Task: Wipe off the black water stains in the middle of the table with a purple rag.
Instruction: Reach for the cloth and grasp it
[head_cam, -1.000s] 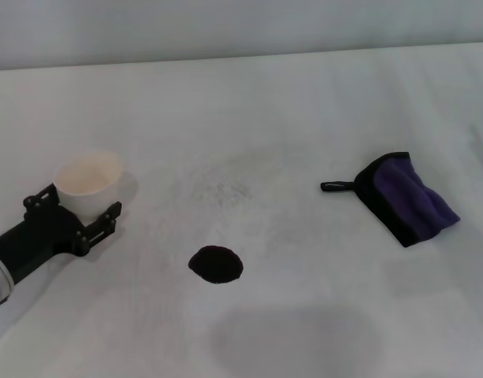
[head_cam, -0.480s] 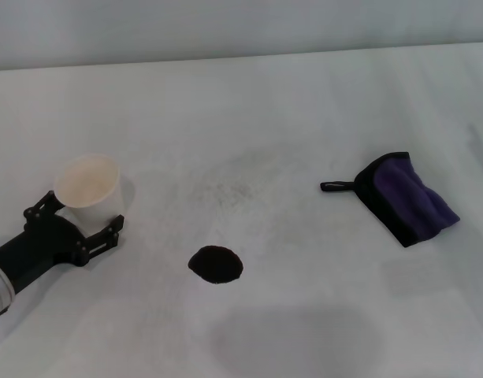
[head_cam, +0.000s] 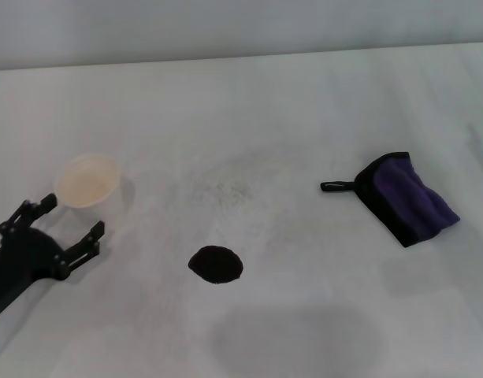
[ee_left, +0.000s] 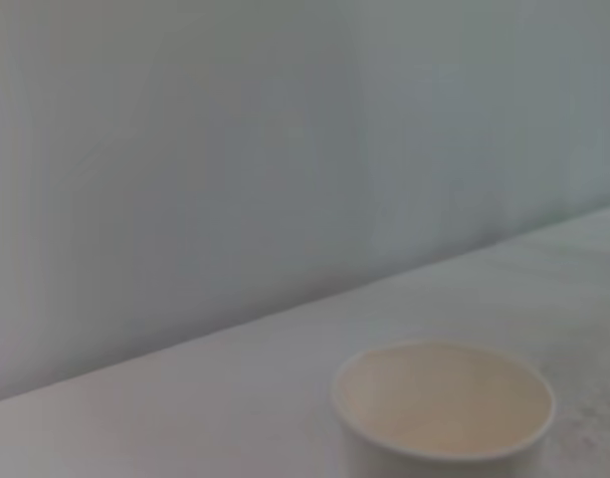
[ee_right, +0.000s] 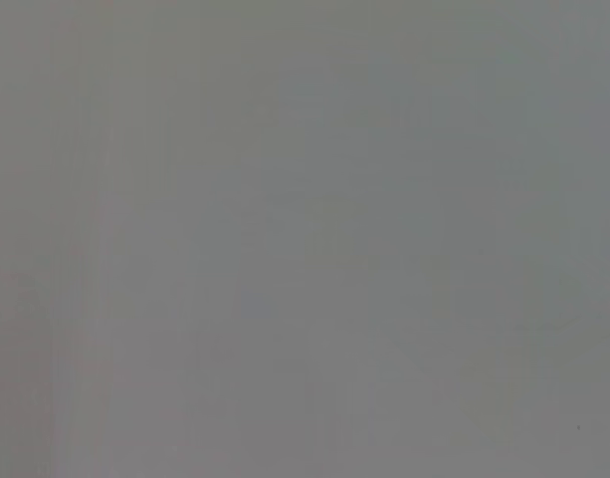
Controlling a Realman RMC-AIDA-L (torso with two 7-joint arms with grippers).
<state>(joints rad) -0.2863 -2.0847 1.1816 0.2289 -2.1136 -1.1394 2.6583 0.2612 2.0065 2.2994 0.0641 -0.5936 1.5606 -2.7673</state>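
Note:
A glossy black water stain (head_cam: 216, 264) lies on the white table (head_cam: 273, 110), a little in front of its middle. The purple rag (head_cam: 406, 197), folded, black-edged, its loop pointing left, rests at the right. My left gripper (head_cam: 68, 219) is open at the near left, just in front of a white paper cup (head_cam: 87, 181) and apart from it. That cup (ee_left: 444, 406) also fills the lower part of the left wrist view. The right gripper is out of view; its wrist view is plain grey.
Faint grey speckled smudges (head_cam: 225, 187) mark the table behind the stain. A grey wall (head_cam: 225, 27) runs along the table's far edge.
My left gripper has let go of the paper cup and drawn back toward the near left. The cup stays standing on the table.

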